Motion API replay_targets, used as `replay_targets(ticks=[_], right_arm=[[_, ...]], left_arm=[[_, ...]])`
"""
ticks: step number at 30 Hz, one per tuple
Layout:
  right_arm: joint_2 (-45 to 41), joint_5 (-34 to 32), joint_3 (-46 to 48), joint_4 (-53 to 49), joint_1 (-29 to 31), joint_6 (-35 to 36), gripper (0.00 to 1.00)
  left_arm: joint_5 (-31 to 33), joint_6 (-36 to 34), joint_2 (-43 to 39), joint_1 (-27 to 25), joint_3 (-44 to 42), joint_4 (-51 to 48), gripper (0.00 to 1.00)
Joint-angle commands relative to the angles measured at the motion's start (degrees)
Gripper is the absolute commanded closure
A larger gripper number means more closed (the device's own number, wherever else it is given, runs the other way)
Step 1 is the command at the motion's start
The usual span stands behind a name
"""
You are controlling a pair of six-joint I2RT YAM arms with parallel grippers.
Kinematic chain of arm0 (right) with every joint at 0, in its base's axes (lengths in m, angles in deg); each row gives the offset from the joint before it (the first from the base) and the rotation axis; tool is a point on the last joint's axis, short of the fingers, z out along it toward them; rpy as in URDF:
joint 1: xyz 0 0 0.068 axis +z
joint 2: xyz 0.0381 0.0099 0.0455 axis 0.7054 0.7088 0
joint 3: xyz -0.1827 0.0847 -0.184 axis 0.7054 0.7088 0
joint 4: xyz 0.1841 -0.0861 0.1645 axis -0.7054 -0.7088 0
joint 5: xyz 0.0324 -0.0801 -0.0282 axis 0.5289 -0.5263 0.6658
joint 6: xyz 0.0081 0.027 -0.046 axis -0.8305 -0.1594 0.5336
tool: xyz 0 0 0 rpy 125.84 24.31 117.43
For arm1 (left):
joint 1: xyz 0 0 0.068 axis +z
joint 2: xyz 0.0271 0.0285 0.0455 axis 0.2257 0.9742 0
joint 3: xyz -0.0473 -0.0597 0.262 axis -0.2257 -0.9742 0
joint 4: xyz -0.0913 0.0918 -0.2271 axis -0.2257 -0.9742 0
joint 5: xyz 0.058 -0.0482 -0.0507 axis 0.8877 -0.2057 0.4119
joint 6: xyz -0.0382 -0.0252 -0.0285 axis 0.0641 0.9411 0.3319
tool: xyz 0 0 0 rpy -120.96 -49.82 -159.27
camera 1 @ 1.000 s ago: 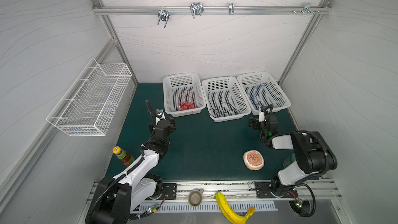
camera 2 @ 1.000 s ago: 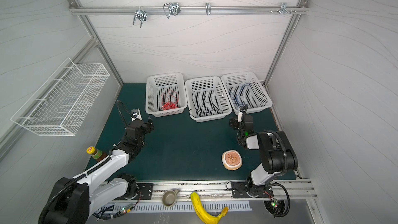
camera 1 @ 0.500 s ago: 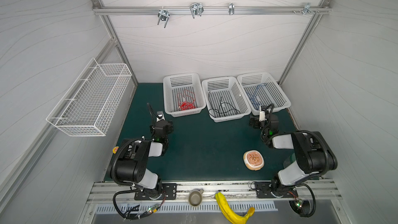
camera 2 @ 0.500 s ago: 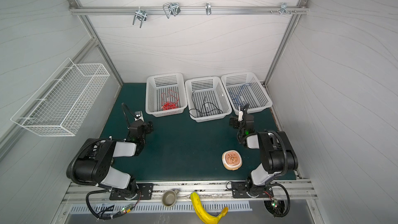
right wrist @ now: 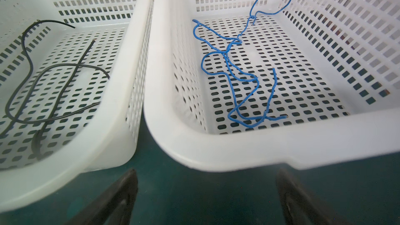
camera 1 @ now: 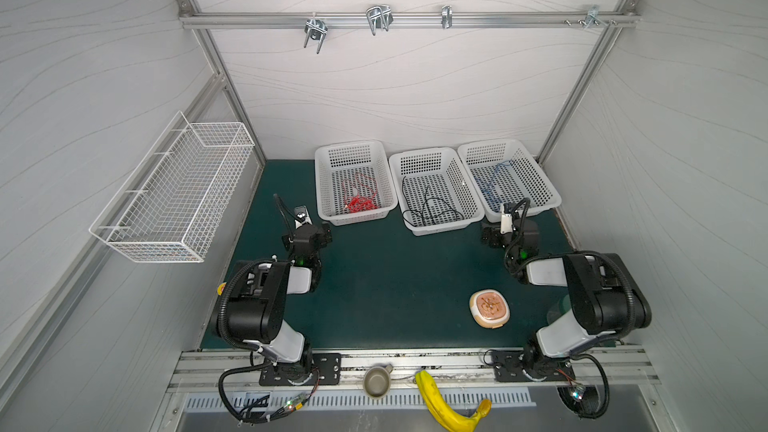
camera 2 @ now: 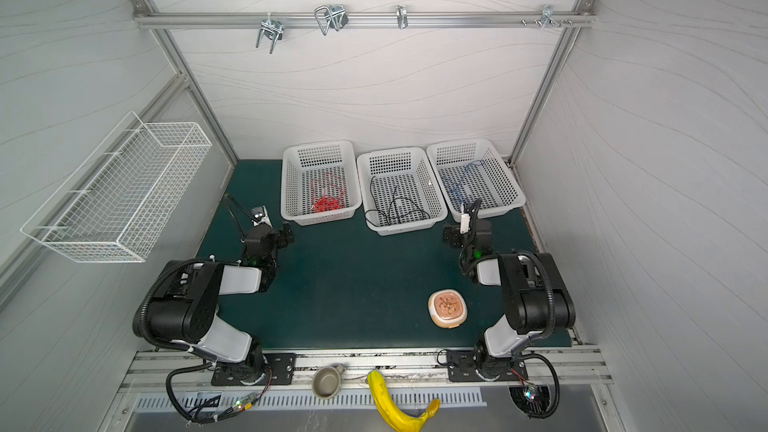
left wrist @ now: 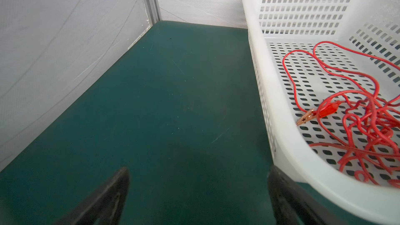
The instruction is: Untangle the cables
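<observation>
White baskets [camera 1: 434, 226] (three) behind banana [camera 1: 446, 407]

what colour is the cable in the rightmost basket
Blue cable; clearest in the right wrist view.

We see three white plastic baskets [camera 1: 436, 218] side by side on a green mat [camera 1: 395, 276]. A wire basket [camera 1: 174, 197] hangs on the left wall. Near the front lie a banana [camera 1: 449, 407], a small metal cup [camera 1: 377, 382] and a round tan dish [camera 1: 489, 308].
</observation>
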Motion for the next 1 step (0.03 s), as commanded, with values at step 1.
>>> replay_targets(ticks=[1], right_arm=[[0.11, 1.38, -0.79, -0.15, -0.57, -0.11, 0.01]], left_arm=[[0.3, 0.21, 0.22, 0.2, 1.1, 1.59, 0.0]])
